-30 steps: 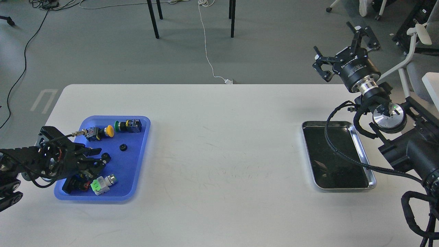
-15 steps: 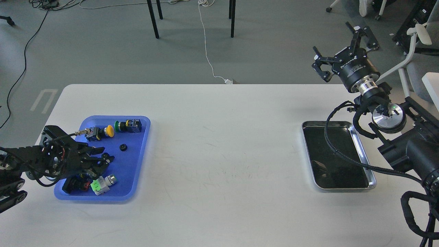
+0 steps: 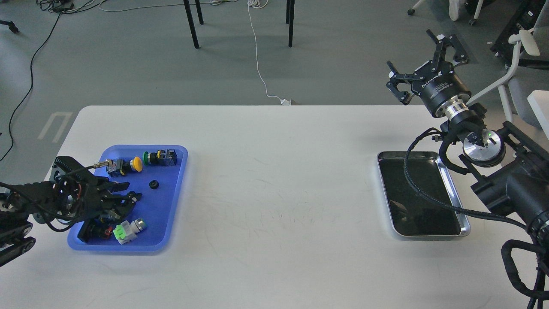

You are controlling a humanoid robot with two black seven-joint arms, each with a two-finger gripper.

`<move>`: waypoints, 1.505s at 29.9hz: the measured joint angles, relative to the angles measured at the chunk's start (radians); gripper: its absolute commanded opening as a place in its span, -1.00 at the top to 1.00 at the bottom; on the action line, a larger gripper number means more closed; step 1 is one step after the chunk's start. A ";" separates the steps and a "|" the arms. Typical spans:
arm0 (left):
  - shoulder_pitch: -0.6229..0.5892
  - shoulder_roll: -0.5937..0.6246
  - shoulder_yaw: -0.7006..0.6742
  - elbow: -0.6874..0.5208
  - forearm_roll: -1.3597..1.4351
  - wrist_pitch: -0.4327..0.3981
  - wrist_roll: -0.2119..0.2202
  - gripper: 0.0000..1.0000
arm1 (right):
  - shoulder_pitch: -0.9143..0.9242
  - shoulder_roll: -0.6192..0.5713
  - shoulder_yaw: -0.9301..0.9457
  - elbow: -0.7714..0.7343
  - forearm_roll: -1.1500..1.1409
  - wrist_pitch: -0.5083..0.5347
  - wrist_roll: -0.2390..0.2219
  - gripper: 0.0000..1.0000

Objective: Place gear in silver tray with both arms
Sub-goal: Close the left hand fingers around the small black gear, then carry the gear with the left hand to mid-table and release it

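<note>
Head view: I look down on a white desk [image 3: 274, 206] with a lightly scuffed top, standing on a grey floor [image 3: 128, 56]. Beyond its far edge I see black furniture legs [image 3: 191, 23], a white cable [image 3: 259, 56] running to a plug near the middle of the far edge, black cables [image 3: 30, 73] at the far left, and chair frames [image 3: 510, 73] at the far right.

Near the left edge lies a blue tray [image 3: 171, 206]. It holds a yellow-capped push button [image 3: 128, 165], a green-capped switch [image 3: 161, 157], a small black gear [image 3: 154, 185] alone on the floor of the tray, and a white and green switch [image 3: 128, 228] by its near rim.

My left gripper [image 3: 128, 195] reaches in from the left edge, low over the left half of the blue tray. Its dark fingers appear slightly parted, with a small black part at their tips; I cannot tell whether they pinch it, or how wide they stand.

The silver tray [image 3: 458, 201] lies near the right edge, long side running from far to near, its dark floor mirror-like. A black hose [image 3: 422, 193] from my right arm crosses above it.

My right gripper [image 3: 422, 56] is raised beyond the far right corner, well apart from the silver tray. Its fingers are spread wide and hold nothing.
</note>
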 measured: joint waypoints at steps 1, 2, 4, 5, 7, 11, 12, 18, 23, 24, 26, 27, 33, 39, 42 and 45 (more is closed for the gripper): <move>0.001 0.001 0.000 0.000 0.000 0.000 -0.001 0.11 | 0.000 0.000 0.000 0.000 0.000 0.000 0.000 -0.99; 0.002 0.002 0.001 0.000 0.000 0.000 -0.002 0.12 | 0.000 0.000 0.000 -0.001 0.000 0.000 0.000 -0.99; 0.005 0.003 0.001 0.000 0.001 0.000 -0.002 0.16 | 0.000 0.000 0.001 -0.001 0.000 0.000 0.000 -0.99; 0.006 0.003 0.001 0.000 0.001 0.000 -0.002 0.21 | 0.000 0.000 0.002 -0.001 0.000 0.000 0.000 -0.99; 0.008 0.003 0.001 0.000 0.001 0.000 -0.002 0.29 | 0.000 0.000 0.004 -0.001 0.000 0.000 0.000 -0.99; 0.010 0.003 0.001 0.000 0.002 0.000 -0.003 0.38 | 0.000 -0.001 0.007 -0.002 0.000 0.000 0.001 -0.99; 0.010 0.003 0.002 -0.001 0.002 0.000 -0.004 0.38 | 0.000 -0.001 0.007 -0.002 0.000 0.000 0.001 -0.99; 0.011 0.003 0.002 -0.001 0.003 0.001 -0.004 0.42 | 0.000 -0.001 0.010 -0.002 0.000 0.000 0.001 -0.99; 0.012 0.004 0.002 -0.003 0.003 0.001 -0.014 0.56 | -0.001 -0.001 0.011 -0.002 0.000 0.000 0.000 -0.99; 0.012 0.005 0.002 -0.005 0.003 0.001 -0.015 0.58 | -0.001 -0.002 0.011 -0.002 0.000 0.000 0.000 -0.99; 0.012 0.007 0.002 -0.010 0.003 0.001 -0.017 0.59 | -0.001 -0.002 0.011 -0.002 0.000 0.000 0.000 -0.99; 0.010 0.009 0.002 -0.014 0.003 0.001 -0.017 0.60 | -0.001 -0.003 0.011 -0.002 0.000 0.000 0.000 -0.99; -0.018 0.052 -0.021 -0.089 -0.015 0.000 -0.021 0.59 | 0.003 -0.005 0.013 -0.002 0.000 0.000 0.000 -0.99; -0.102 0.172 -0.028 -0.274 -0.087 -0.009 -0.017 0.59 | 0.004 -0.010 0.017 -0.002 0.000 0.000 0.000 -0.99; -0.160 0.189 -0.029 -0.341 -0.091 -0.022 -0.013 0.58 | 0.004 -0.014 0.018 -0.001 0.000 0.000 0.000 -0.99; -0.230 0.152 -0.028 -0.370 -0.091 -0.050 -0.003 0.57 | 0.005 -0.024 0.023 0.002 0.002 0.000 0.000 -0.99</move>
